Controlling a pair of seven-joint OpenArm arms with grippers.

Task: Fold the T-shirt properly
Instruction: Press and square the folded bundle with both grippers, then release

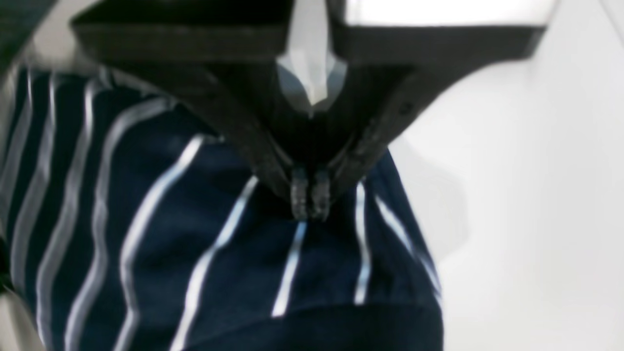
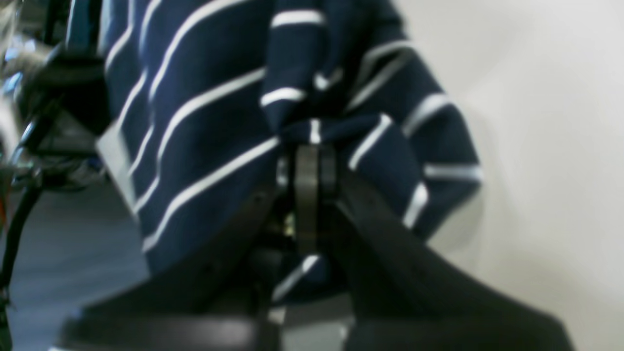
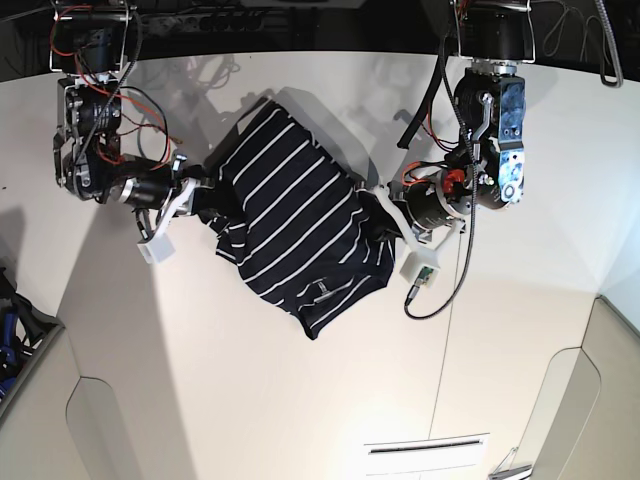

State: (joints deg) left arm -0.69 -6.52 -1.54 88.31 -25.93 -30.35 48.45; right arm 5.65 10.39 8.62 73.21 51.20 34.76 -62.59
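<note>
The T-shirt (image 3: 292,218) is dark navy with thin white stripes and is held up, rumpled, over the white table (image 3: 300,400), stretched between my two arms. My left gripper (image 1: 310,195) is shut on a fold of the striped fabric (image 1: 204,243); in the base view it (image 3: 378,213) sits at the shirt's right edge. My right gripper (image 2: 312,146) is shut on a bunched fold of the shirt (image 2: 204,136); in the base view it (image 3: 203,197) holds the shirt's left edge. A small label (image 3: 322,289) shows near the lower end.
Both arm bases stand at the table's far edge, with red and black cables (image 3: 440,95) hanging near them. A seam line (image 3: 452,330) runs down the table at right. The table's front has cut-out notches (image 3: 115,420). Dark floor and gear show at far left.
</note>
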